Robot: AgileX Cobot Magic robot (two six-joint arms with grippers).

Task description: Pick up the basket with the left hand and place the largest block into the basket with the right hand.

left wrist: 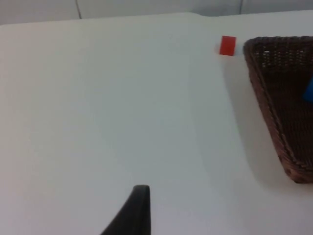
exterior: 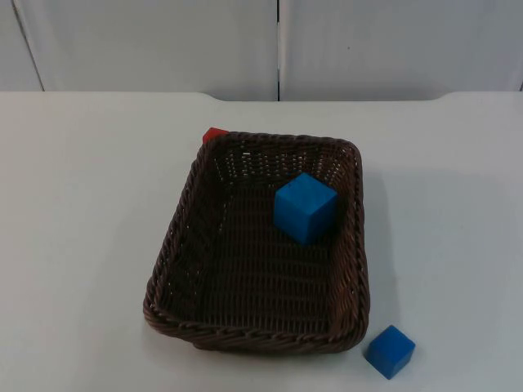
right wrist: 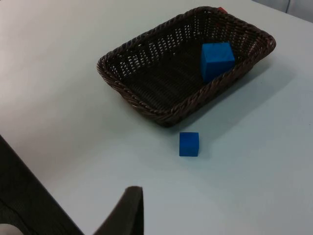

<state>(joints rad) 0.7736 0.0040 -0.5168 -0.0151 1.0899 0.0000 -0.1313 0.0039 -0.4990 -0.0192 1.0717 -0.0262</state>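
Basket [exterior: 245, 318] sits flat on the table [exterior: 90, 212], not lifted. Its long axis runs from the near edge toward the wall [exterior: 163, 41], leaning slightly right at the far end. Big blue block [exterior: 305, 207] lies inside the basket, in its far right part, close against the right wall, one corner edge turned toward the near rim. Small blue block [exterior: 390, 351] rests on the table just outside the basket's near right corner, apart from it. Red block [exterior: 215, 134] sits behind the basket's far left corner; from the top the rim hides most of it, just a sliver shows.

Left wrist view gives the red block [left wrist: 227, 45] whole, standing just beside the basket corner [left wrist: 274, 88] with a thin gap. In that view the basket is cut off at the frame edge, and the big block is only a blue scrap [left wrist: 308, 91] at the edge.

Right wrist view shows the whole basket [right wrist: 146, 93], the big block [right wrist: 216, 59] inside and the small block [right wrist: 189, 144] near the rim; the red block is only a speck [right wrist: 221, 9] past the far rim.

My left fingertip [left wrist: 133, 211] hangs over bare table well left of the basket. My right fingertip [right wrist: 128, 209] hangs over the table, well away from the small block. One black tip shows per gripper, so I cannot tell whether either is spread or pressed together.
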